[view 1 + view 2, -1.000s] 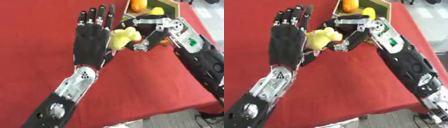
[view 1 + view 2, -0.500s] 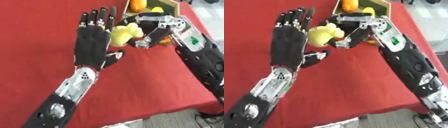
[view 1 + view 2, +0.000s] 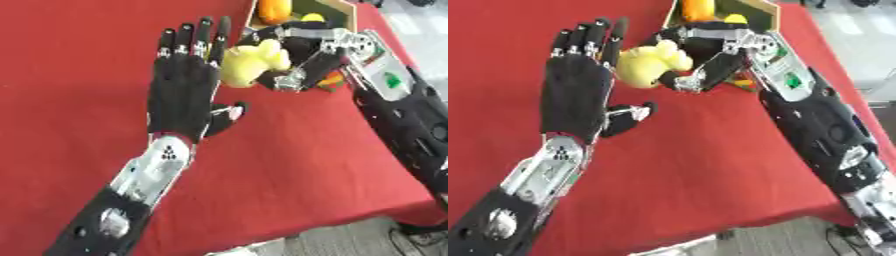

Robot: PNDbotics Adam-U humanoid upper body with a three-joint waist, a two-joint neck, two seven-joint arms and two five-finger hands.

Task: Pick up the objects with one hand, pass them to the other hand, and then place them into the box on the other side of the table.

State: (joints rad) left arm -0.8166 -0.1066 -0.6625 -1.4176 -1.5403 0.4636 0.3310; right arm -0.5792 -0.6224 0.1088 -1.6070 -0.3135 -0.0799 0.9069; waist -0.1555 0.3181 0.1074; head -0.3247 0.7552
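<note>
The left hand (image 3: 182, 95) stands at about 10 o'clock from the middle of the red table (image 3: 79, 60), fingers straight and pointing to 12, thumb splayed out low toward 4 — released, grasping nothing. Just beside its fingertips, on the 3 o'clock side, sits the yellow toy (image 3: 248, 62), a soft lumpy shape; whether it touches those fingers cannot be told. The right hand (image 3: 297, 57) comes in from the arm at 3 o'clock and curls around the toy from the far side, with its fingers bent toward the left hand — it is grasping the toy, which is lifted above the cloth at about 12 o'clock. Behind the right hand, at 1 o'clock by the far edge, is the box (image 3: 759, 9), with an orange object (image 3: 696, 9) and a small yellow one (image 3: 735, 19) inside. The box's printed front (image 3: 331, 81) shows under the right wrist, mostly hidden.
</note>
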